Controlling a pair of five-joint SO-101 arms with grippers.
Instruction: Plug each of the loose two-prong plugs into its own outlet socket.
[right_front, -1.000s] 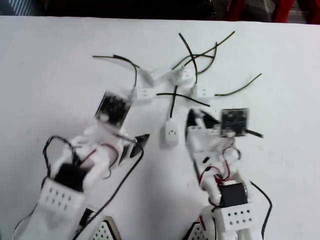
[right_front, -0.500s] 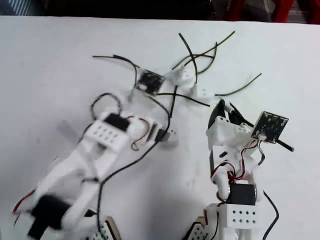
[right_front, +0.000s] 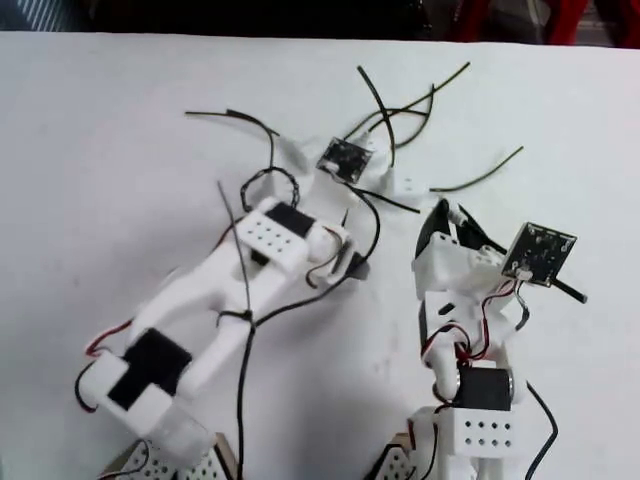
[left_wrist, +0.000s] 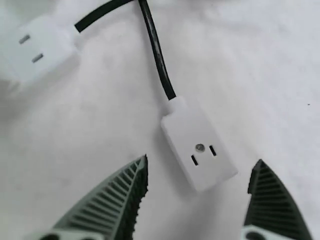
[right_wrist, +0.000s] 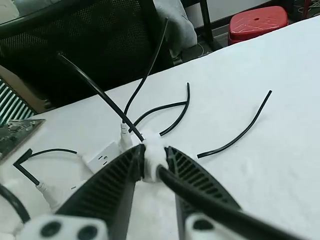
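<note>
A white outlet socket (left_wrist: 199, 150) on a black cord (left_wrist: 156, 55) lies flat on the table, face up, between the open fingers of my left gripper (left_wrist: 200, 167). The fingers are apart from it on both sides. Beyond it lies a second white socket block (left_wrist: 31, 47). In the high view the left arm (right_front: 270, 240) stretches to the table's middle and covers that socket. My right gripper (right_wrist: 154, 150) is shut on a white two-prong plug (right_wrist: 151, 167) whose black cord (right_wrist: 95, 90) runs toward the front right. In the high view the right gripper (right_front: 443, 222) sits right of the middle.
More white sockets and plugs with black cords lie tangled at the back middle of the white table (right_front: 120, 120), among them a socket (right_front: 405, 183) and a plug (right_front: 292, 152). A white socket (right_wrist: 102, 157) lies just beyond the right gripper. A black chair (right_wrist: 100, 40) stands behind the table.
The left arm swung from the front left to the middle, over the socket. The right arm drew back to the right a second ago and has since kept still.
</note>
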